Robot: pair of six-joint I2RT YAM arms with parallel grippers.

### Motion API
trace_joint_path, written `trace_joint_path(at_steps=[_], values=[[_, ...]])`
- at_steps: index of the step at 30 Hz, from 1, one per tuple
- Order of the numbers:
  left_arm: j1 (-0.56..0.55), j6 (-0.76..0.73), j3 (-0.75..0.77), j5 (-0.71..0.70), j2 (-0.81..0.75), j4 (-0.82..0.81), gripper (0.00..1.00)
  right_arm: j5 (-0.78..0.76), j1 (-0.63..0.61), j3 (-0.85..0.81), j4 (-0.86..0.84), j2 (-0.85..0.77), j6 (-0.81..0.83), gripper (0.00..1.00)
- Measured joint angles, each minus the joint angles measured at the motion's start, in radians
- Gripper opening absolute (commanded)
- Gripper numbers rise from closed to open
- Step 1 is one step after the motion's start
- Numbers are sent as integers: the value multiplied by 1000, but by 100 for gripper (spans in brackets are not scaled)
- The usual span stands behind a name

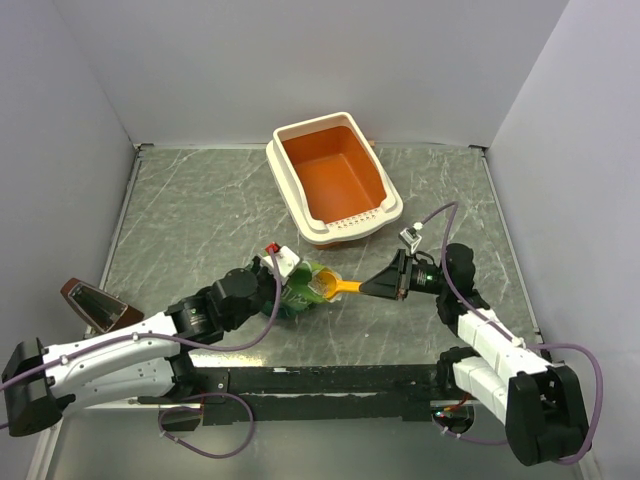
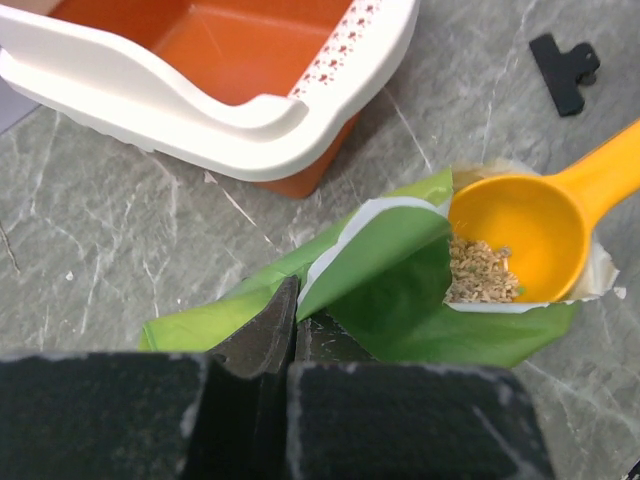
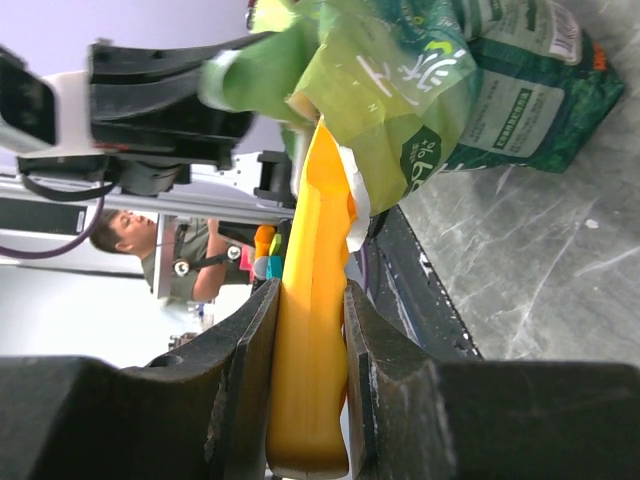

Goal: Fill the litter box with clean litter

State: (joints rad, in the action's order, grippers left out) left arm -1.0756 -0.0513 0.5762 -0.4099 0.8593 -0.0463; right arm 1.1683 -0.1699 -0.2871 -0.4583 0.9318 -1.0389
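The litter box (image 1: pixel 335 180), cream rim and bare orange inside, stands at the back centre; its perforated short edge (image 2: pixel 345 50) faces me. In front of it lies a green bag (image 1: pixel 298 288) with its mouth open. My left gripper (image 2: pixel 292 300) is shut on the bag's folded edge (image 2: pixel 370 245). My right gripper (image 3: pixel 310 300) is shut on the handle of an orange-yellow scoop (image 3: pixel 315 250). The scoop's bowl (image 2: pixel 525 225) sits inside the bag's mouth, resting against the clean litter (image 2: pixel 480 272), pale granules. In the top view the right gripper (image 1: pixel 378 287) is level with the bag, to its right.
A black clip (image 2: pixel 565 72) lies on the marbled table to the right of the litter box. A brown wedge-shaped object (image 1: pixel 95 303) sits at the table's left edge. White walls close in the back and both sides.
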Motion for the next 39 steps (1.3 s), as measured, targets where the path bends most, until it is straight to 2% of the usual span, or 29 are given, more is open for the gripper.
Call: trace_joint_path(at_steps=[5, 11, 17, 23, 32, 39], values=[[2, 0, 0, 12, 39, -17, 1, 3, 2, 0, 26, -29, 2, 0], [2, 0, 0, 16, 30, -24, 1, -2, 18, 0, 108, -87, 35, 0], [1, 0, 0, 20, 12, -25, 1, -19, 24, 12, 120, -150, 27, 0], [-5, 1, -11, 21, -19, -37, 1, -75, 24, 6, 262, -229, 53, 0], [-35, 2, -12, 11, -29, -40, 1, -167, 24, -102, 555, -333, 105, 0], [-72, 2, -12, -32, -24, -40, 1, -197, 24, -74, 598, -404, 60, 0]])
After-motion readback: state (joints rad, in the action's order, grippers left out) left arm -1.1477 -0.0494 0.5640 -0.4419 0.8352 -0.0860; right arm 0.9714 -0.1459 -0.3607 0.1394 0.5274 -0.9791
